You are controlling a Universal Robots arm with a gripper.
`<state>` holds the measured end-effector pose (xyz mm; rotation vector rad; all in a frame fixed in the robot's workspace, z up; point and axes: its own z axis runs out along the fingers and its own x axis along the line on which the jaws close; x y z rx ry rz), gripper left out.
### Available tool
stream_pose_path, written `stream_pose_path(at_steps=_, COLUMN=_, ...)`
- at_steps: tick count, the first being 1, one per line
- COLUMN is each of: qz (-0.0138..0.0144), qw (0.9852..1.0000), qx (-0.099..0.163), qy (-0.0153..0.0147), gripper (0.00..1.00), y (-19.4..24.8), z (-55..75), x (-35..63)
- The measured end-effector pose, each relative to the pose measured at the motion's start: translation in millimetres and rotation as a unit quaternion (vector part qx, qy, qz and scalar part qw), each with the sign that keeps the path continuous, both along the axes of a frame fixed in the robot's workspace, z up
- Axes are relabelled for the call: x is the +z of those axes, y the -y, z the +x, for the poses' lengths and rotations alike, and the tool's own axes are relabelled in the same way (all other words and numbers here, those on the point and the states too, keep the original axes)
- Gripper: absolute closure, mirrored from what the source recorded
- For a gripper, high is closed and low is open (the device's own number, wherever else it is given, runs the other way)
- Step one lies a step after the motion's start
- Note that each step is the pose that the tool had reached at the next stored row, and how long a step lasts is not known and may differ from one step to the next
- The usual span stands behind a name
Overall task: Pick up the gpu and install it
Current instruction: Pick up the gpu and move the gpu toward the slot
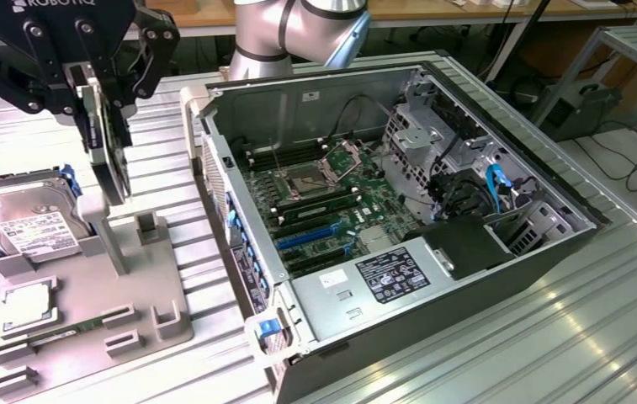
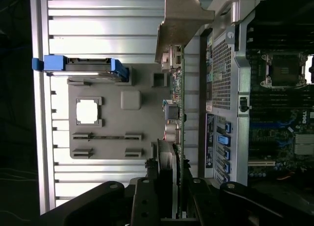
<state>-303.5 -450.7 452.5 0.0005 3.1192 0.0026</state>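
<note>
Pincer (image 1: 103,88) clamped on gpu (image 1: 110,160), upright above grey holder (image 1: 127,290).

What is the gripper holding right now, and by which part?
The gpu, its upper edge clamped in the gripper, hanging vertically above the grey fixture.

The 1 arm (image 1: 291,32) enters at the far side of the exterior view, and its grey joint turns toward the exterior view's left. At its end the black gripper (image 1: 103,91) is held high, with its 2 fingers (image 1: 139,63) pointing straight down. The fingers are closed from both sides on the upper part of the gpu (image 1: 106,164), which stands upright, edge-on, between them.
</note>
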Motion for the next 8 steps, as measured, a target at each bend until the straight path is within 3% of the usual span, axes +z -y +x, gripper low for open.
stream_pose_path(at_steps=8, qz=0.0000, qw=1.0000, qx=0.002, qy=0.0000, gripper=0.72, y=0.0, z=0.0, x=9.2)
